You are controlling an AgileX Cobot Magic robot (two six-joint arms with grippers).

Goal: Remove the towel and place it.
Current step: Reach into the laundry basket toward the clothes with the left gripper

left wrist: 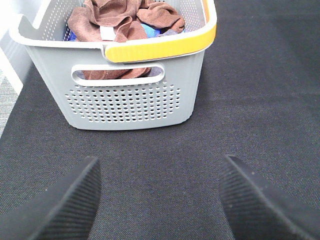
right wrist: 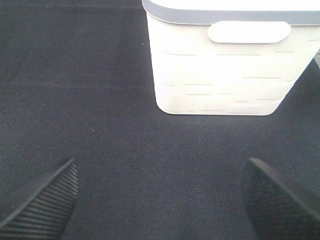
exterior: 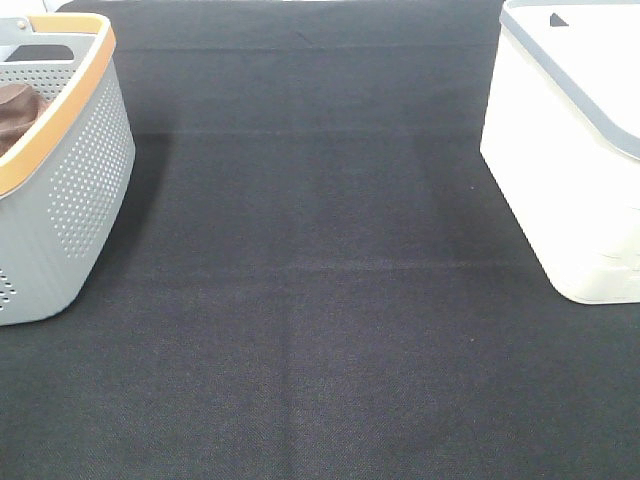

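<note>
The towel (left wrist: 85, 21), rust-brown with a small white tag, lies crumpled in the grey perforated basket (left wrist: 125, 102) with the yellow rim. My left gripper (left wrist: 160, 167) hovers over the black mat a short way in front of the basket, open and empty. My right gripper (right wrist: 161, 167) is also open and empty, facing the white bin (right wrist: 220, 75) across bare mat. In the high view the basket (exterior: 70, 200) stands at the left edge with a patch of brown cloth (exterior: 15, 112) showing inside. Neither gripper appears in that view.
A second brown cloth (left wrist: 160, 15) is bunched beside the towel, with something blue (left wrist: 150, 31) under them. The white bin (exterior: 570, 150) with a grey rim stands at the right edge. Black mat (exterior: 320, 300) covers the table between the two containers.
</note>
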